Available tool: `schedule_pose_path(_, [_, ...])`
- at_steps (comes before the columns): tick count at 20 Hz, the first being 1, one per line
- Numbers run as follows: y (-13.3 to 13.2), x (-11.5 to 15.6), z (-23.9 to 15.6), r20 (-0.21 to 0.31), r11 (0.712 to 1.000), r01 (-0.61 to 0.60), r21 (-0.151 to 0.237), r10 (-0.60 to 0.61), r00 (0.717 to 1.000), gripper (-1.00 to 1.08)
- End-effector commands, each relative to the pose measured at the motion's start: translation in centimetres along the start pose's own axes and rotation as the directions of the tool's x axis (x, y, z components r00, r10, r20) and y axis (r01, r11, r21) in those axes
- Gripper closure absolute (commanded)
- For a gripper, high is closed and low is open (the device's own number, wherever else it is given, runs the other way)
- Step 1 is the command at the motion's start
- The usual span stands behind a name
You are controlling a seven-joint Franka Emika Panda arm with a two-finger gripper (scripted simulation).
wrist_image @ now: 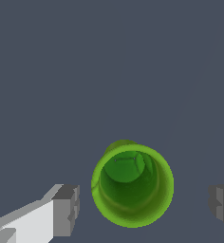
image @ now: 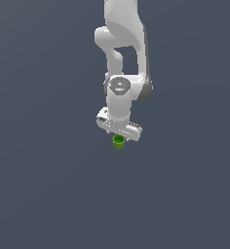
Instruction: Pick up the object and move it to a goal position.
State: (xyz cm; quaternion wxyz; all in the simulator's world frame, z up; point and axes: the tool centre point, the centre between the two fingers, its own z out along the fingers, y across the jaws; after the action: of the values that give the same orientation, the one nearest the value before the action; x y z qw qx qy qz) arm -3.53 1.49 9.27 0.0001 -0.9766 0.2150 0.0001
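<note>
The white arm's claw [wrist_image: 143, 206] hangs open right over the upright green cup [wrist_image: 132, 185], its grey fingers [wrist_image: 66, 210] standing clear on either side of the rim.

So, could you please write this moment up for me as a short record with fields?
object: green cup, upright, hollow, opening facing the wrist camera
gripper: gripper open, directly above the cup
fingers: one finger on each side of the cup, gaps visible, not touching it
grasp: not yet made
arm: white arm reaching down from above in the exterior view
surface: plain grey
goal marker: none visible
</note>
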Motion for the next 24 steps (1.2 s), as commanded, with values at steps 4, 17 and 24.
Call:
schedule_pose_path(4, [0.0,0.0,1.2,0.0,1.0,-0.001,0.0,0.001,1.0,-0.92])
schedule_pose_path(17, [0.0,-0.1,5.0,0.0,1.0,-0.005,0.0,0.005,1.0,1.08])
schedule_pose_path(24, [0.0,-0.1,5.0,0.0,1.0,-0.005,0.0,0.005,1.0,1.08])
